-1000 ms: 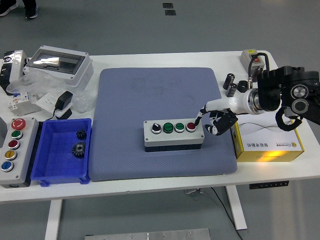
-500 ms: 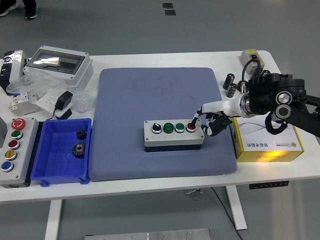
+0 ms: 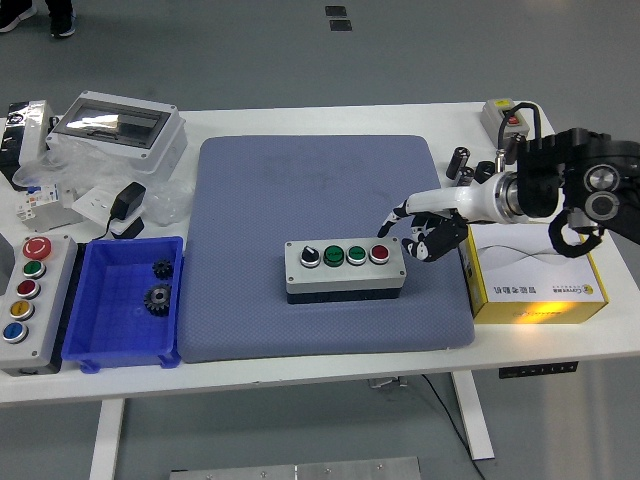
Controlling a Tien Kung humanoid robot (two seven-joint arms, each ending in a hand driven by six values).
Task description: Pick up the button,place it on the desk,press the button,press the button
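Right arm: cut off by the right picture edge past the forearm. Robot hand: curled fingers overlapped; their tips could not be told apart. Shoes: cropped at the top left corner. Packet: cut by the left edge, print too small to read. Yellow box: lettering illegible. Tabletop: partly covered by the blue mat.

Grey button box w/ 4 controls, flat on blue mat.

Bright, even overhead light; faint, soft shadows.
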